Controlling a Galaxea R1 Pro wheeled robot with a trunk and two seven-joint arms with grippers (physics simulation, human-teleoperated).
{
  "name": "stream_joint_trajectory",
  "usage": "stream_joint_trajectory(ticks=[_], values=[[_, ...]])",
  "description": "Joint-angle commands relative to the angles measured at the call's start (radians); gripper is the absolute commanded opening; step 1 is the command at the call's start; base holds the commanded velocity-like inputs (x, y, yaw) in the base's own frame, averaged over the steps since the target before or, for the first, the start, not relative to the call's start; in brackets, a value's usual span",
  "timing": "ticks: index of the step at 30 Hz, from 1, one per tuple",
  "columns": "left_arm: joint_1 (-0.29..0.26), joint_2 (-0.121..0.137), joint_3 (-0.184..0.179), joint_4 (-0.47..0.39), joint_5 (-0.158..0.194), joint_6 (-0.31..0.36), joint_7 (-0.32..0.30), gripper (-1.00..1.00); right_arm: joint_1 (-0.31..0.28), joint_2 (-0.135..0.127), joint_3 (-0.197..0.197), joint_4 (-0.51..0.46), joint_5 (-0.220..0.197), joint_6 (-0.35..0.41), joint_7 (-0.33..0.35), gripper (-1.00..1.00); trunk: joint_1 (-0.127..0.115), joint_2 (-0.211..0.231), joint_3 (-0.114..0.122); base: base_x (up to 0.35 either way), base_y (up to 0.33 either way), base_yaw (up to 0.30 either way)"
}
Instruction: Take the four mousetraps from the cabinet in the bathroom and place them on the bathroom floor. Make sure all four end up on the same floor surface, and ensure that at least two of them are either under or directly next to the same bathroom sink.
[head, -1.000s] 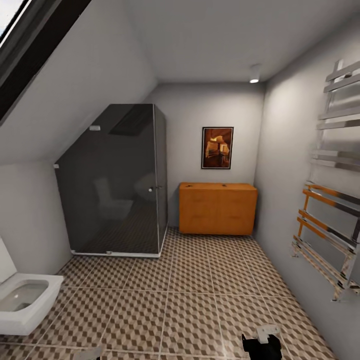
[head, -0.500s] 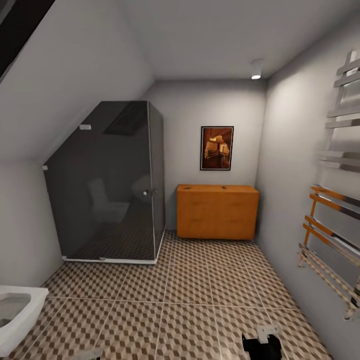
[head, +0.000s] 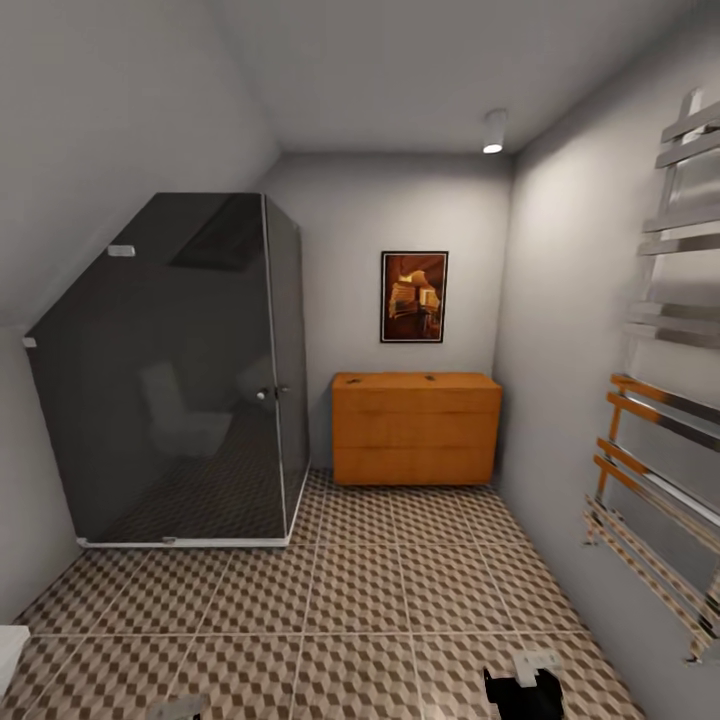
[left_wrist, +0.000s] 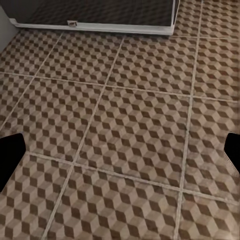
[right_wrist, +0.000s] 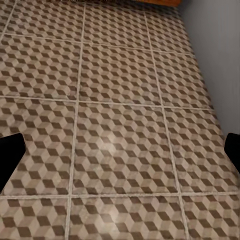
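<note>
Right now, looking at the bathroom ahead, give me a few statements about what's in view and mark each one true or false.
1. The cabinet stands against the far wall, under a framed picture. True.
2. The dark glass shower enclosure is to the right of the cabinet in the head view. False: it is to the cabinet's left.
3. The cabinet's drawers are pulled open. False: its front looks closed and flush.
4. A metal towel rail hangs on the right-hand wall. True.
5. The left pincer holds a mousetrap. False: its fingers are spread wide with only the bathroom floor between them.
</note>
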Motion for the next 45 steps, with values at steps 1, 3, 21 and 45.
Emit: stream_joint_trajectory(ticks=[1, 3, 21, 45], values=[[0.0, 0.0, -0.006, 0.001, -0.003, -0.001, 0.006, 1.0, -0.001, 0.001, 0.008, 0.003, -0.006, -0.005, -0.001, 1.0, 0.001, -0.001, 0.0, 0.321, -0.011, -0.018], [0.0, 0.0, -0.007, 0.001, -0.002, -0.001, 0.004, 1.0, -0.001, 0.001, 0.008, 0.003, -0.006, -0.005, -0.001, 1.0, 0.001, -0.001, 0.0, 0.302, -0.006, -0.011], [0.0, -0.002, -0.007, 0.001, -0.003, -0.001, 0.007, 1.0, -0.001, 0.001, 0.008, 0.003, -0.008, -0.003, -0.001, 1.0, 0.001, -0.001, 0.0, 0.159, -0.001, -0.001], [0.0, -0.001, -0.007, 0.001, -0.003, -0.003, 0.009, 1.0, -0.001, 0.001, 0.008, 0.003, -0.009, -0.002, -0.001, 1.0, 0.001, -0.001, 0.0, 0.324, -0.055, 0.0]])
